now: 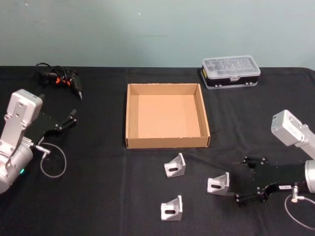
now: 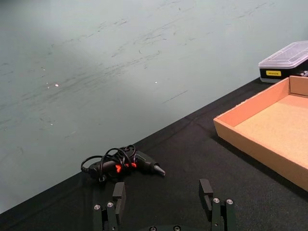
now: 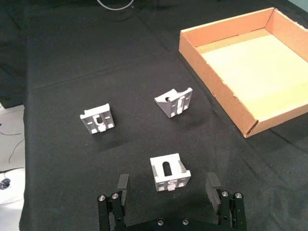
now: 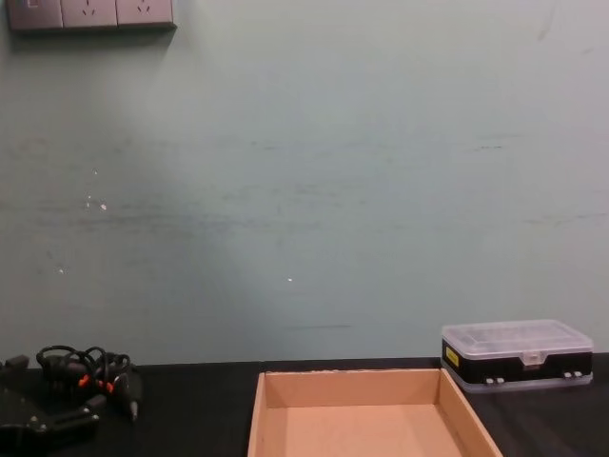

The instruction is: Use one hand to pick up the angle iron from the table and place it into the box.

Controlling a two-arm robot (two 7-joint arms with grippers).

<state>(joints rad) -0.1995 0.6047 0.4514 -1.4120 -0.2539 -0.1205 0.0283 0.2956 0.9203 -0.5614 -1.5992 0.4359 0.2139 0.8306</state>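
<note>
Three silver angle irons lie on the black table (image 1: 98,196) in front of the tan cardboard box (image 1: 132,118): one (image 1: 175,166) nearest the box, one (image 1: 172,208) by the front edge, one (image 1: 218,184) to the right. My right gripper (image 1: 242,180) stands open just right of that third angle iron (image 3: 169,172), which sits close ahead of its spread fingers. The box (image 3: 211,60) holds nothing. My left gripper (image 1: 73,118) hangs open at the far left, away from the irons.
A clear-lidded plastic case (image 1: 231,72) stands behind the box at the right. A tangle of black cables with red marks (image 1: 58,78) lies at the back left. A thin grey cable loop (image 1: 53,162) rests beside the left arm.
</note>
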